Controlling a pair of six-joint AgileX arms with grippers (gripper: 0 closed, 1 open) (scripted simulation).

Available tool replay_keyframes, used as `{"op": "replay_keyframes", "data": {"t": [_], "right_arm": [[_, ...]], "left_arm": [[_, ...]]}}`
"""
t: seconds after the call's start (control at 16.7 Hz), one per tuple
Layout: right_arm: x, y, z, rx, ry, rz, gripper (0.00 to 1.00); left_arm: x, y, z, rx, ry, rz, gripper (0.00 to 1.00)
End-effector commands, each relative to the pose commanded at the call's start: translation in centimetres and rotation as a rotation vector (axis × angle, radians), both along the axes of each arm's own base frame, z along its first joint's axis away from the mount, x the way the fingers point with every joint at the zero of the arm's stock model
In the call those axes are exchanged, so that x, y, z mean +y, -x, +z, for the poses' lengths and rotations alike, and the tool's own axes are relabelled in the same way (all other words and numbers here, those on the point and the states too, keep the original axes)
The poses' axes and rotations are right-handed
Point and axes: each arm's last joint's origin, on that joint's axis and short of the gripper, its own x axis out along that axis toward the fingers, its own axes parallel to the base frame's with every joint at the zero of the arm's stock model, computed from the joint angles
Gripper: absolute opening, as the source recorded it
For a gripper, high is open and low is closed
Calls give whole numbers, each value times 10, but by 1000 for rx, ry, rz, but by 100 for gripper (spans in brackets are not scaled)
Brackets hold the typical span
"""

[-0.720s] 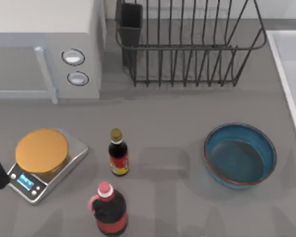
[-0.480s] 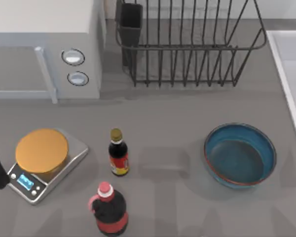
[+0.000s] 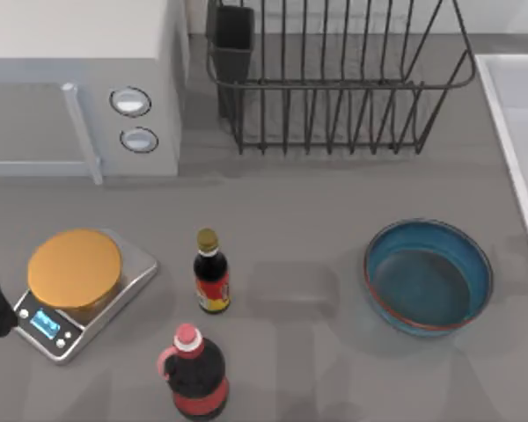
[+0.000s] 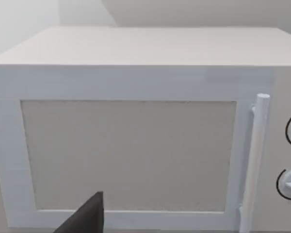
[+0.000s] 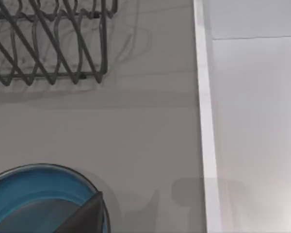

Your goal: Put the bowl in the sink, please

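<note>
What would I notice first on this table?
Probably the big blue bowl, sitting alone toward the table's right, near the white sink at the right edge. Next, the orange-topped scale at the left, with two dark bottles beside it, and the black wire rack behind.

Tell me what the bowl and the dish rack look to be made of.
The bowl: likely glazed ceramic, given its smooth teal-blue surface and thin reddish-brown rim line. The dish rack: apparently coated metal wire, given its thin black bars; the coating cannot be confirmed.
</note>
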Motion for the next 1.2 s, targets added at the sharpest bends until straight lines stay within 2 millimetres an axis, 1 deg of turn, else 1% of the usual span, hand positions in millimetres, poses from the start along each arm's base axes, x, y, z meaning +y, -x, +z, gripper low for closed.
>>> {"op": "replay_keyframes", "data": {"t": [0.12, 0.3, 0.54, 0.72, 0.84, 0.96, 1.2], "right_arm": [[8, -25, 12, 196, -4, 12, 100], [24, -67, 18, 481, 8, 22, 100], [50, -118, 16, 777, 41, 20, 100], [68, -149, 7, 940, 71, 11, 100], [78, -163, 1, 1013, 88, 5, 100], [84, -171, -3, 1052, 99, 1, 100], [85, -173, -4, 1065, 102, 0, 100]], "left_arm": [[0, 0, 0, 0, 0, 0, 100], [0, 0, 0, 0, 0, 0, 100], [0, 0, 0, 0, 0, 0, 100], [0, 0, 0, 0, 0, 0, 100], [0, 0, 0, 0, 0, 0, 100], [0, 0, 0, 0, 0, 0, 100], [0, 0, 0, 0, 0, 0, 100]]}}
